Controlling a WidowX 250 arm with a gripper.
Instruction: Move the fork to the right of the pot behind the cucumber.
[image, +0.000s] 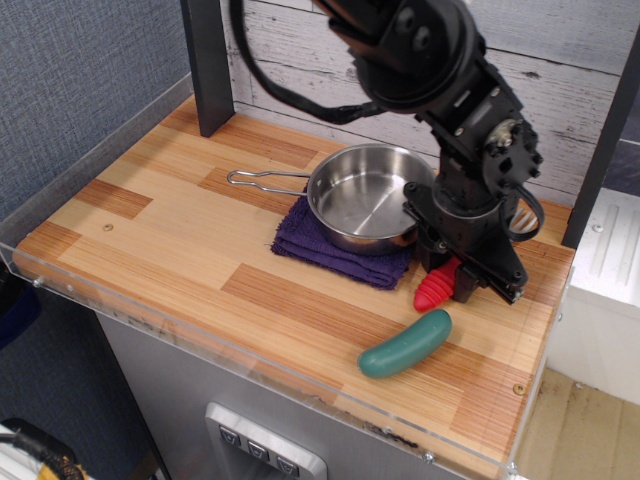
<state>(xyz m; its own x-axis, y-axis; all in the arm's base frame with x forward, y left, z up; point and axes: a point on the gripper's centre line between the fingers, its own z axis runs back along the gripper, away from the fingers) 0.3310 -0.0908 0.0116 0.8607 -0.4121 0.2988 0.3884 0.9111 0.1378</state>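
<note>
The fork (437, 288) shows its ribbed red handle, low over the wooden table (180, 235), right of the pot and just behind the cucumber; its metal head shows past my gripper at the back right. My black gripper (455, 268) stands over it, shut on the handle's upper end. The pot (365, 197), a shiny steel pan with a wire-loop handle pointing left, sits on a purple cloth (335, 250). The teal-green cucumber (405, 344) lies near the front right of the table.
A dark post (210, 65) stands at the back left. A clear acrylic lip (150, 318) runs along the table's front and left edges. A white plank wall (560, 60) is behind. A grey post (600, 140) stands at the right edge.
</note>
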